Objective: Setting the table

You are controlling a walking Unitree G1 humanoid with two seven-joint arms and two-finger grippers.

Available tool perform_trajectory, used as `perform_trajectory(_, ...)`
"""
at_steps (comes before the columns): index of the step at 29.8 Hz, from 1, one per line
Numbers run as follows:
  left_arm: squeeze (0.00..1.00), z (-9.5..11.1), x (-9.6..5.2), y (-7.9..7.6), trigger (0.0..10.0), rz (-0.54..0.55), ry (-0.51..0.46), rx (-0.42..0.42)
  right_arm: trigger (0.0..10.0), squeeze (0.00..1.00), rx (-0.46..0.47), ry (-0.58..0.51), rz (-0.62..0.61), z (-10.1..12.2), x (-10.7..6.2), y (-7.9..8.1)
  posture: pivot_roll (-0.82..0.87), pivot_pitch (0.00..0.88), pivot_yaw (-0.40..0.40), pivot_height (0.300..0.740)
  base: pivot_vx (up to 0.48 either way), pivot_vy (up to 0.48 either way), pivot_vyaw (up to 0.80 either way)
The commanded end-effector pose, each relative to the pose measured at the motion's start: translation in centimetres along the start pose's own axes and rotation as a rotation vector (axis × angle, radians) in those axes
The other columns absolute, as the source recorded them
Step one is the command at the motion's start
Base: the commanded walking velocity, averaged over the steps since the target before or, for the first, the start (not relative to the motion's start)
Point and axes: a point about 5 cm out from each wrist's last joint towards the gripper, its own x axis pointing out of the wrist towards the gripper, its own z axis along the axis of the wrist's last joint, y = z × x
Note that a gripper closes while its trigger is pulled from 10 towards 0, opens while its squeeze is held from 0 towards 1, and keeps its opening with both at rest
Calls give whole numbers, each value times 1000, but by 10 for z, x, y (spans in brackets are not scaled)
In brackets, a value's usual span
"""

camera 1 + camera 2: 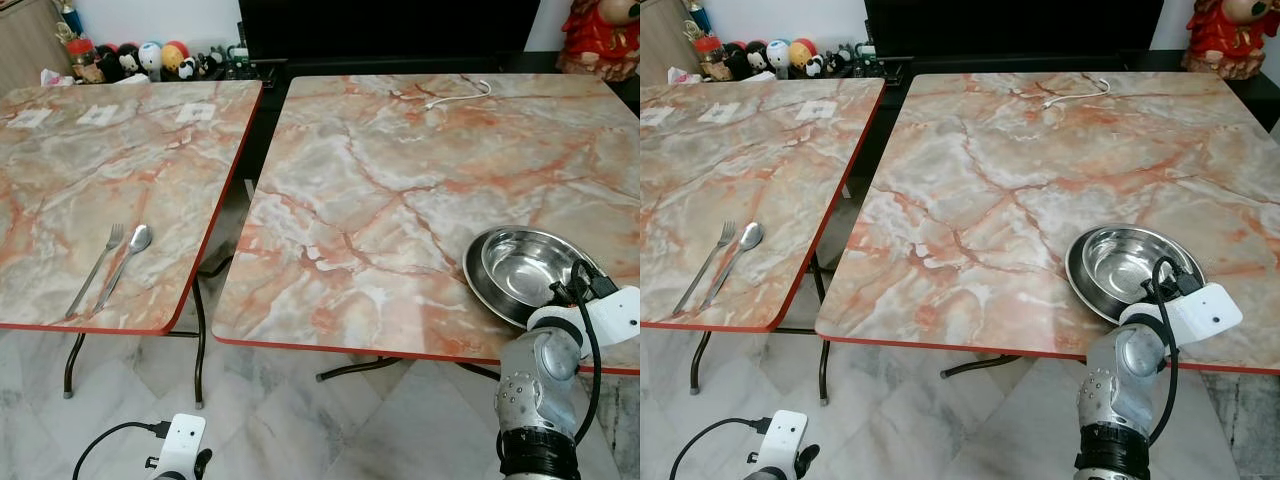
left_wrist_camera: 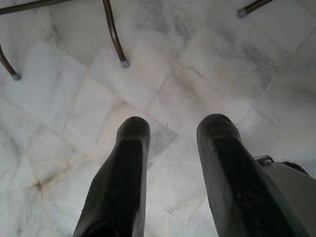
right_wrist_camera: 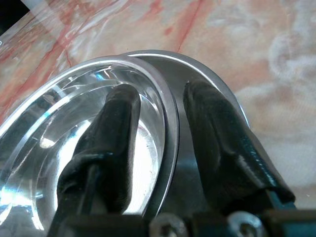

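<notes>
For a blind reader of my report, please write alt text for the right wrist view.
The right pincer straddles the rim of a shiny steel bowl, one black finger inside it and the other outside, with a gap on each side of the rim. The bowl sits in a steel plate on an orange-veined marble-pattern table.

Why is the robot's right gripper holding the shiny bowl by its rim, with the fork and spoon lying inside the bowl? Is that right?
Not quite. The fork and spoon lie on the left table, as the left eye view shows. The right gripper does straddle the bowl's rim.
</notes>
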Motion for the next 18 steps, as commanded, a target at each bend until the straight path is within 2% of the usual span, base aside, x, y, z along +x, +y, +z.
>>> perform_trajectory(1,0,-8,-2,0,10000,-4,34,6,10000,267,0,-6,-6,3,-1,-1,-85,82,57,740,0,0,0)
perform_trajectory(2,0,-8,-2,0,10000,-4,34,6,10000,267,0,-6,-6,3,-1,-1,-85,82,57,740,0,0,0)
perform_trajectory(3,0,-8,-2,0,10000,-4,36,5,10000,12,-1,-7,-4,3,-1,-1,-86,82,57,740,0,0,0)
perform_trajectory(7,0,-9,-2,-1,10000,-3,38,5,10000,0,-6,-10,1,3,-2,0,-86,82,56,740,0,0,0)
perform_trajectory(8,0,-10,-2,-1,10000,-3,41,4,10000,0,-26,-40,20,7,-4,1,-85,83,55,740,0,0,0)
perform_trajectory(9,0,-12,-3,-1,10000,-3,48,2,10000,0,-114,-125,47,16,-8,2,-89,84,55,740,0,0,0)
perform_trajectory(10,0,-12,-3,-2,10000,-3,51,2,10000,0,-158,-165,54,20,-10,2,-88,84,56,740,0,0,0)
perform_trajectory(14,0,-13,-3,-1,10000,-3,53,0,10000,0,-265,-252,62,30,-11,-1,-89,84,56,740,0,0,0)
perform_trajectory(16,0,-13,-3,-1,10000,-1,52,1,10000,0,-333,-276,197,32,-14,10,-99,86,56,740,0,0,0)
perform_trajectory(18,0,-13,-3,-1,10000,0,51,-1,10000,0,-347,-267,286,29,-16,18,-99,86,56,740,0,0,0)
